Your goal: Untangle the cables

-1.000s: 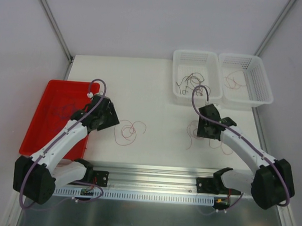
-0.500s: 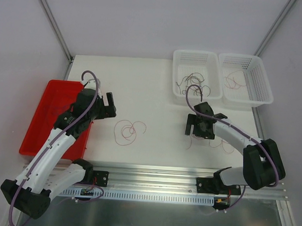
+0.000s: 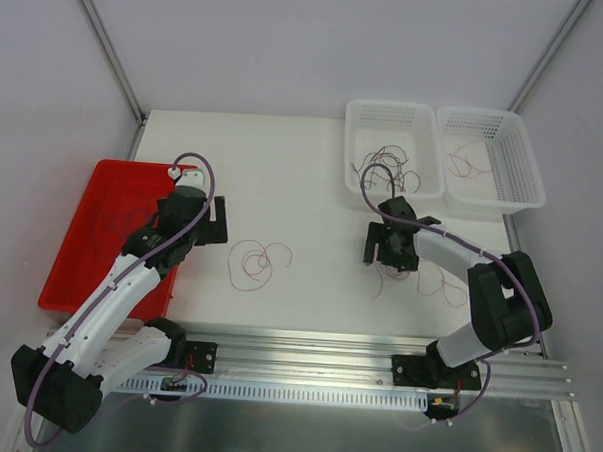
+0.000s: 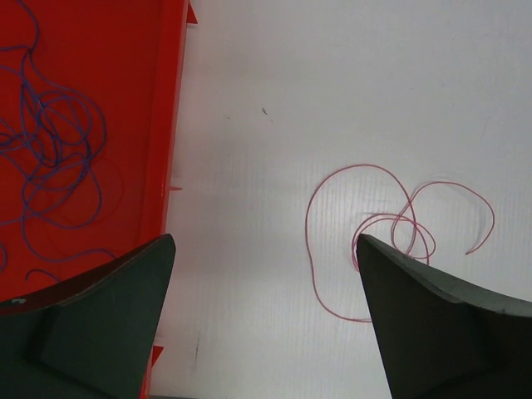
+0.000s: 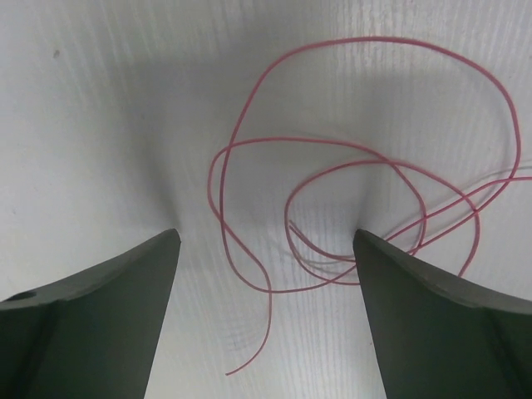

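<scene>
Our left fingers (image 4: pixel 108 307) are spread wide and hold nothing. Between them we see the white desk (image 4: pixel 266 100). The wall of the red tray (image 4: pixel 170 125) is just beside one finger. A thin pink cable (image 4: pixel 403 223) lies flat in loose loops by the other finger. Purple cables (image 4: pixel 58 158) sit bunched in the tray.

Our right fingers (image 5: pixel 91 307) are wide too, and empty. They hang over a second pink cable (image 5: pixel 357 163) that curls in rings over itself.

Farther back stands a white basket (image 3: pixel 392 112) with dark cables (image 3: pixel 384 165). Next to it is another white basket (image 3: pixel 476 118) with a reddish cable (image 3: pixel 469 161).
</scene>
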### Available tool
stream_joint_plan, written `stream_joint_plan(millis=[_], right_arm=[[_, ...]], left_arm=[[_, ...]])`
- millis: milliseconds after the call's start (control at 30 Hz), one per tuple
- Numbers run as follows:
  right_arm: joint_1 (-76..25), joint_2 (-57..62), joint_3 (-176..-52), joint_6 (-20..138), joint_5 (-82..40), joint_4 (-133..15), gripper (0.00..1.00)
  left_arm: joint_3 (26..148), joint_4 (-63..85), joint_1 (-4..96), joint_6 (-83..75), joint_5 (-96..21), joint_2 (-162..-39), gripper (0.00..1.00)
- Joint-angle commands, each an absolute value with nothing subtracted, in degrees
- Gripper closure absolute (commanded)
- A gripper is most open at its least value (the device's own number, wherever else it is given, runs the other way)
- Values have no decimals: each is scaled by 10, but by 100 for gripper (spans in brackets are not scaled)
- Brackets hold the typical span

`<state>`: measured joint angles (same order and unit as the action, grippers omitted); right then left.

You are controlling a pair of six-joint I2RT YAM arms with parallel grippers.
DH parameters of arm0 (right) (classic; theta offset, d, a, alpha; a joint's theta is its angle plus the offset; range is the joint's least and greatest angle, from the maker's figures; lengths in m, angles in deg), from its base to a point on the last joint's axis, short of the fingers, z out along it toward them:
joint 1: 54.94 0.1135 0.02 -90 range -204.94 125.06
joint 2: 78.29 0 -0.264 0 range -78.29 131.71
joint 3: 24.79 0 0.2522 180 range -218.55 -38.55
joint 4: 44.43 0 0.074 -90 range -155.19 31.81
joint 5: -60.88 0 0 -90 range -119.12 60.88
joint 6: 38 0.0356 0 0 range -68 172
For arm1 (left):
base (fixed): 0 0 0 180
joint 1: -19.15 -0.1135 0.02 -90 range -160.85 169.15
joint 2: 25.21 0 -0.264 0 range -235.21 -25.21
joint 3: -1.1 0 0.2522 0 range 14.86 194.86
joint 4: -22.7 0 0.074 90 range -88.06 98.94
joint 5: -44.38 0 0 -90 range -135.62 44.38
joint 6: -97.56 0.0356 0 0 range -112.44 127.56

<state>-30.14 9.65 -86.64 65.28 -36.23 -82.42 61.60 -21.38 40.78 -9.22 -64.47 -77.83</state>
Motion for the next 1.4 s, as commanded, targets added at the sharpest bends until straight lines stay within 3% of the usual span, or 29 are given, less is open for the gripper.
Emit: stream_joint_plan(millis=[0,67,167,200,233,400,600,767,1033,1367], right_arm=[[-299,114,-872,669,-354,-818,16],[-299,117,-872,670,-350,-823,24],[-300,123,-875,676,-353,-840,48],[-299,125,-876,677,-354,-846,67],[-297,128,-880,682,-362,-857,74],[-276,143,-898,684,-380,-891,97],[-273,72,-893,666,-368,-892,99],[-281,-18,-970,627,-416,-968,99],[-349,-82,-1204,554,-445,-1077,99],[-471,-13,-1488,483,-391,-1044,99]], left_arm=[[610,-192,402,-75,-673,-775,8],[609,-191,402,-74,-676,-774,8],[607,-190,402,-73,-682,-779,9],[608,-190,402,-73,-685,-779,9],[607,-190,402,-74,-685,-781,9],[606,-189,402,-73,-686,-784,9],[603,-188,402,-75,-679,-786,9],[603,-188,402,-75,-674,-786,9],[602,-188,402,-75,-677,-779,9],[601,-187,402,-76,-672,-777,8]])
